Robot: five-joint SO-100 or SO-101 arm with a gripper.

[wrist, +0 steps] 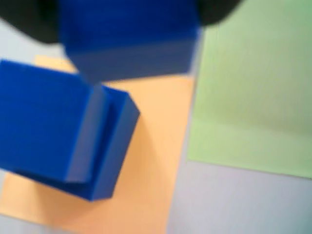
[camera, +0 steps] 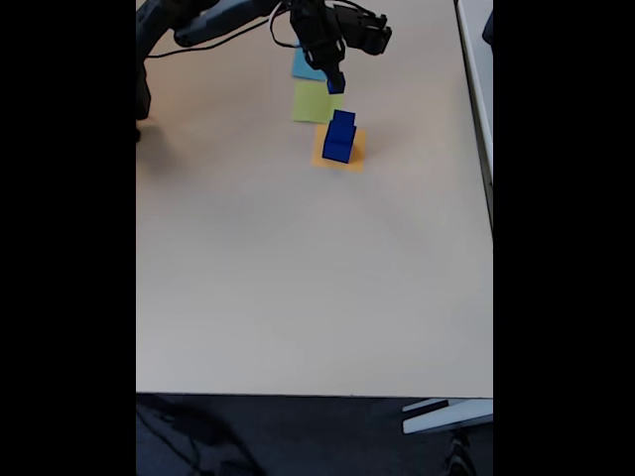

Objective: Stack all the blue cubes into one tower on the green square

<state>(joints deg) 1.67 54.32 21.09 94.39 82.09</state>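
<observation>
In the fixed view my gripper (camera: 335,79) hangs above the table, shut on a small blue cube (camera: 336,85). In the wrist view that cube (wrist: 129,48) sits between the dark fingers (wrist: 34,24) of my gripper (wrist: 129,19) at the top edge. Two more blue cubes (camera: 338,138) stand stacked on an orange paper square (camera: 355,151), the smaller one on top. The wrist view shows this stack (wrist: 58,131) below and left of the held cube. The green square (camera: 311,102) lies bare beside the orange one; in the wrist view the green square (wrist: 253,92) is at the right.
A light-blue paper square (camera: 304,67) lies behind the green one, partly under the arm. The arm's cable and base (camera: 159,30) are at the table's far left corner. The beige table (camera: 298,278) stretches wide toward the camera.
</observation>
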